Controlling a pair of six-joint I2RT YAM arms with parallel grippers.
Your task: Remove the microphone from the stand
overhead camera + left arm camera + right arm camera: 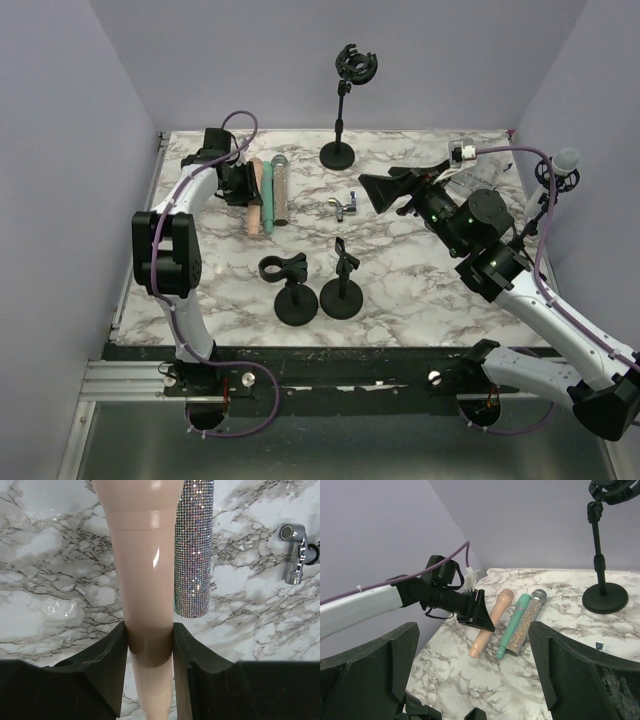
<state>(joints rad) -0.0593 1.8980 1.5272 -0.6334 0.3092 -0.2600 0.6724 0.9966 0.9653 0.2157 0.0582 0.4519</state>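
Nearest the arm bases, well in front of the tall stand [341, 115], two short stands [297, 300] are set side by side on the marble table [420, 290], each with an empty clip on top. Farther in, in front of and to the right of the tall stand's round base, the right gripper [385, 190] is held above the table with its fingers spread wide and nothing between them, as is plain in its own wrist view [475, 650]. A small chrome fitting [347, 205] is seen lying just in front of that base. To the left of the base, three microphones are side by side outside any stand: a glittery one [280, 190] closest to the base, a teal one [267, 195] next, and a peach microphone [254, 215] farthest from it. The peach microphone's handle [145, 570] is pinched between the fingers of the left gripper [148, 645], which is brought in from the side away from the tall stand. The peach microphone does not rest fully on the table. At the back, the tall stand is topped by an empty ring mount. Well to its right, at the table's edge, a pale round-headed microphone [567, 158] appears to be held in a clip.
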